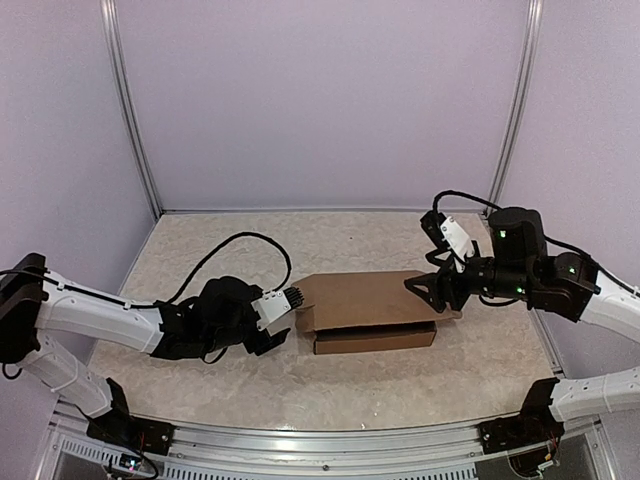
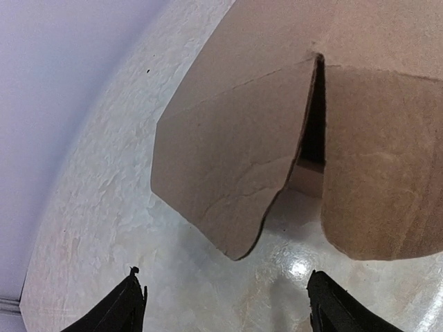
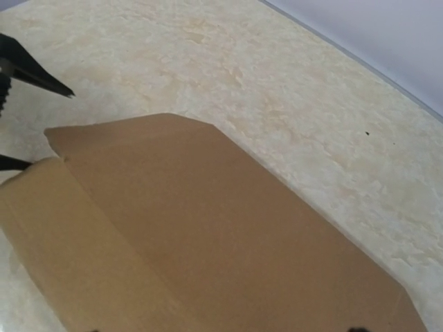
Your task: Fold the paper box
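Paper box (image 1: 365,305) sits mid-tabletop (image 1: 250,385), its left side flap (image 2: 228,173) sticking out. Left fingers (image 2: 124,311) are spread and empty just beside it, so tuck that flap squarely. Right fingers (image 1: 425,288) are over the lid's right end, open and empty.

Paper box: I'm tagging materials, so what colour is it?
The paper box is plain brown, unprinted; clearest in right wrist view.

White arm links (image 1: 95,318), black joints (image 1: 215,318), black cables (image 1: 225,250); left gripper (image 1: 292,298) white-bodied, black-fingered.
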Motion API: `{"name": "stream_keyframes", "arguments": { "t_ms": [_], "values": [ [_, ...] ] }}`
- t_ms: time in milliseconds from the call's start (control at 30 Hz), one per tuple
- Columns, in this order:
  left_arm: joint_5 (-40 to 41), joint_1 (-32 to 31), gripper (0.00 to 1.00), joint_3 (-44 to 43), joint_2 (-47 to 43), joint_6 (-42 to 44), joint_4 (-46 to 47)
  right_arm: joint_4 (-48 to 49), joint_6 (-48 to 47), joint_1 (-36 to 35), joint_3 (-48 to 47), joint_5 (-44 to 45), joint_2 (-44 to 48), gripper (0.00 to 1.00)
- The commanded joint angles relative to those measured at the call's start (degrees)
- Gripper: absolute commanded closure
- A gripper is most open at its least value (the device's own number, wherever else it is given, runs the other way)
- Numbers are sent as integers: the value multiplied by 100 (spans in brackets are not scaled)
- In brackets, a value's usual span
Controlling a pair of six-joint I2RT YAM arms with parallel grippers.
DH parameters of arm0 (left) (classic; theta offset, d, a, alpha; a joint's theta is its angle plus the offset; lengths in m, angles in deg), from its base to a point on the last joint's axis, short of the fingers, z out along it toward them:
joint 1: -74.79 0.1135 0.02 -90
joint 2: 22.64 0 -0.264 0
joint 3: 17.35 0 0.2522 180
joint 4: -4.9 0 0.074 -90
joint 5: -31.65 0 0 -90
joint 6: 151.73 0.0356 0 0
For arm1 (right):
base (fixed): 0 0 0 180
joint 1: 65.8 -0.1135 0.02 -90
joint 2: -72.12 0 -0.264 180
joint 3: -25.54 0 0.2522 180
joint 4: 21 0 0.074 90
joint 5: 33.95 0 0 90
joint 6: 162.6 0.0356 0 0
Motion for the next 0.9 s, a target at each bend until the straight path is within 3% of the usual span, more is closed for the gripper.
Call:
{"name": "stream_keyframes", "arguments": {
  "t_ms": [0, 433, 867],
  "values": [
    [-208, -59, 22, 167, 104, 408, 850, 79, 90, 60, 138, -103, 123, 25],
    [-296, -114, 43, 73, 395, 698, 1163, 14, 279, 57, -22, -281, 17, 26],
    [-32, -249, 51, 40, 462, 880, 1411, 42, 376, 57, -37, -370, -162, 27]
  ]
}}
